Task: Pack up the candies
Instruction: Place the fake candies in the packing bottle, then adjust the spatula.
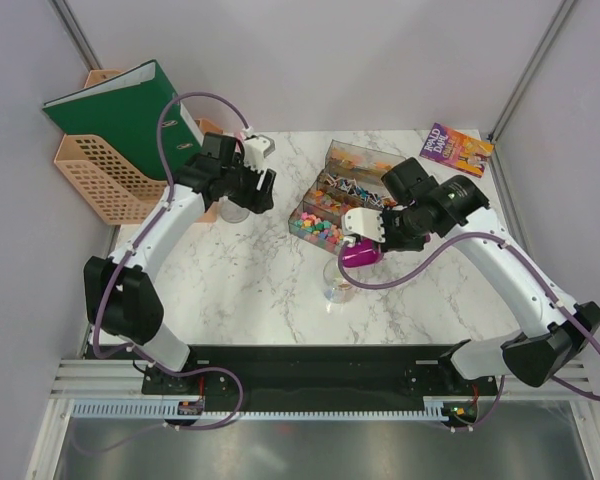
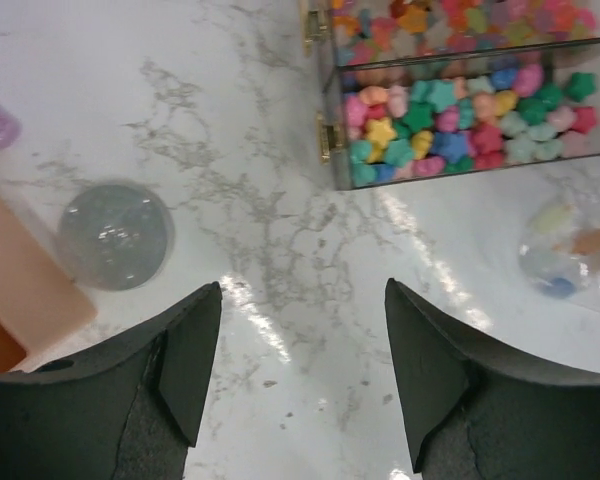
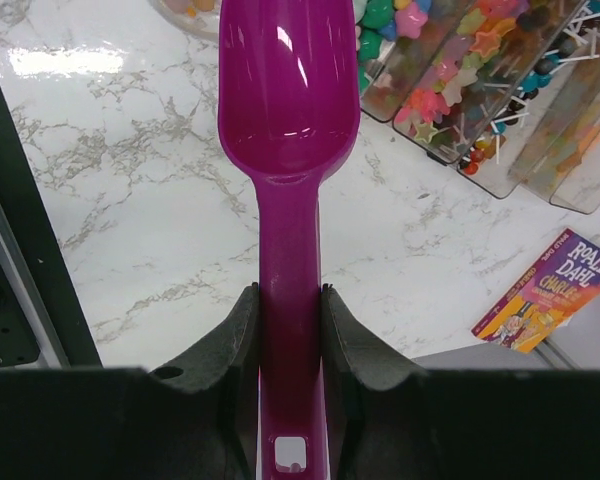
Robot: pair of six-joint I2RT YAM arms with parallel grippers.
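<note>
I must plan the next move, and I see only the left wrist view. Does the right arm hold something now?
Observer: Yes. The right gripper is shut on the handle of the purple scoop.
Operator: Is something in its bowl?
Observer: No, in the right wrist view the bowl looks empty.
Operator: And where is it on the table?
Observer: In the top view it is close beside the small clear jar, near the end of the clear trays. I cannot tell whether it touches either.
</note>
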